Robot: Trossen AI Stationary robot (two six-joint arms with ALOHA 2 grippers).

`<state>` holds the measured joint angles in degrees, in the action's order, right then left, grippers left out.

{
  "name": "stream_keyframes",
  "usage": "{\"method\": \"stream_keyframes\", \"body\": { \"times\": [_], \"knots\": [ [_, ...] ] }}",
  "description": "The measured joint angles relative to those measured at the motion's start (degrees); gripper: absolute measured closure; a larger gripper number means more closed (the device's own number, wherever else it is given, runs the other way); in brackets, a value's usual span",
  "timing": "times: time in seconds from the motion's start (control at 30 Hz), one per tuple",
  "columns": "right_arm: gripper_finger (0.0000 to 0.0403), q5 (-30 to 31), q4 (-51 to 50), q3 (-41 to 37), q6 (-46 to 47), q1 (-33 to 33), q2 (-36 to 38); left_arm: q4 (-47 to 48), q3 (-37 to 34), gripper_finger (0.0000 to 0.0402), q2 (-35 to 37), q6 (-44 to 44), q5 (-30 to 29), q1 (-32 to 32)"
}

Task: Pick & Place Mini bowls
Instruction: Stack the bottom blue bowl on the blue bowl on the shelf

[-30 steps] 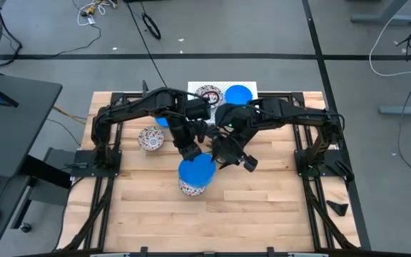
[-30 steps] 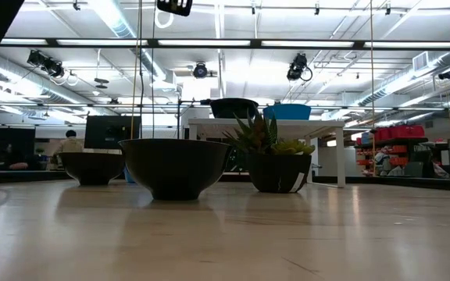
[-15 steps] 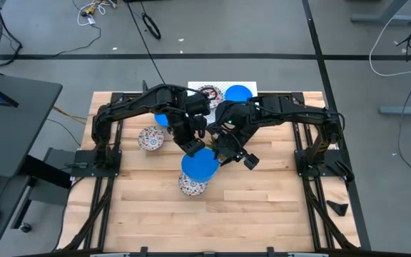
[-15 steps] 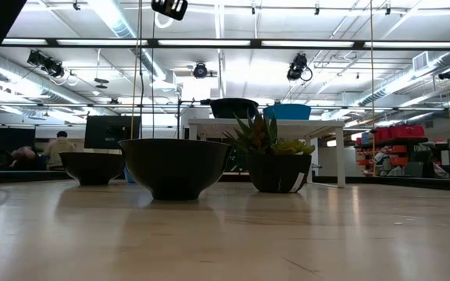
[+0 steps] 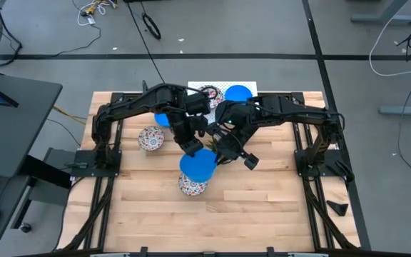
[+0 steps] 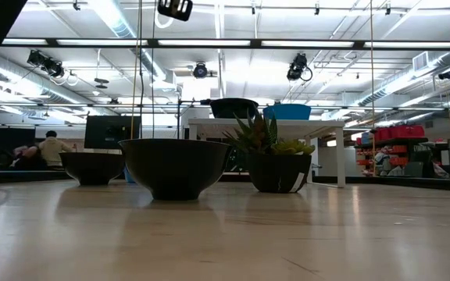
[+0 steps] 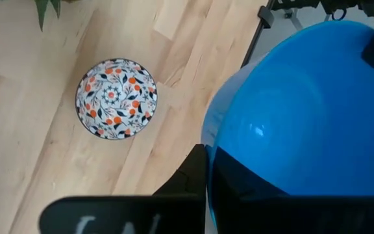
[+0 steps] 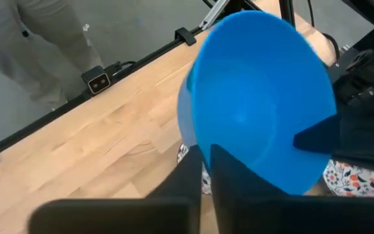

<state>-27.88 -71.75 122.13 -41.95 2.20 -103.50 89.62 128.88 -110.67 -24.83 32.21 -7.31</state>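
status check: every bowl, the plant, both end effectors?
Held blue bowl: off the table, gripped at rim by both arms.
Left end effector: shut on held blue bowl.
Right end effector: shut on held blue bowl.
Front floral bowl: on table, partly covered.
Left floral bowl: upright, empty.
Rear floral bowl: upright.
Rear blue bowl: upright, empty.
Plant: upright.

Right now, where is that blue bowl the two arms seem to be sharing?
In the high view the blue bowl is lifted near the table's middle, gripped at its rim by both the left gripper and the right gripper, just above a floral bowl.
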Motion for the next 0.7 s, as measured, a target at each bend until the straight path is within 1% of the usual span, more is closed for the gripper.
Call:
{"method": "stream_keyframes", "body": {
  "times": [0.17, 0.4, 0.53, 0.7],
  "knots": [
    [0.0396, 0.0, -0.3, 0.0, -0.3, 0.0, 0.0, -0.7, 0.0, 0.0389, 0.0, 0.7, 0.3, -0.3],
    [0.0402, -0.4, -1.1, 0.0, -2.1, -0.7, 0.7, -2.8, 0.0, 0.0358, 0.0, 0.8, 2.7, -1.3],
    [0.0402, -0.7, -2.3, 0.0, -3.5, -1.2, 1.4, -4.3, 0.0, 0.0327, 0.0, 2.4, 3.5, -1.7],
    [0.0403, -1.8, -2.2, 0.0, -3.7, -1.4, 2.3, -6.1, 0.0, 0.0273, 0.0, 5.9, 5.2, -2.6]
  ]
}}
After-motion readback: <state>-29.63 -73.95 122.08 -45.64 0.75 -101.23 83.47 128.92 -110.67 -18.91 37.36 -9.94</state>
